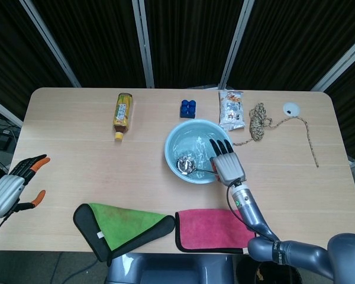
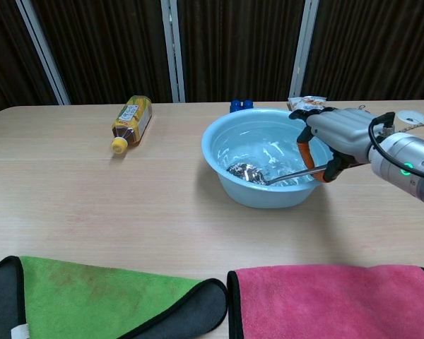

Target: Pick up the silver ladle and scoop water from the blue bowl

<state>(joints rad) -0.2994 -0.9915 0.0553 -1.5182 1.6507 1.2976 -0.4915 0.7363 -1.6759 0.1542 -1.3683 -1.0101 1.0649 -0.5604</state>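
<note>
While nothing occupies it, the left hand (image 1: 12,188) hangs off the table's left edge, fingers spread and holding nothing. Moving right along the wooden table (image 1: 71,142), a yellow bottle (image 1: 122,113) lies on its side near the back, and a green cloth (image 1: 121,225) and a pink cloth (image 1: 216,229) lie at the front edge. At centre sits the blue bowl (image 2: 233,180), its water rippled. Inside it the silver ladle (image 2: 249,171) rests with its cup low in the water, handle running right over the rim. The right hand (image 2: 336,134) grips that handle just beside the rim, fingers curled around it.

Judging from this, the bowl looks light and could slide or tip if the handle levers against its rim. A quick or tilted lift would likely spill water onto the table or pink cloth.
</note>
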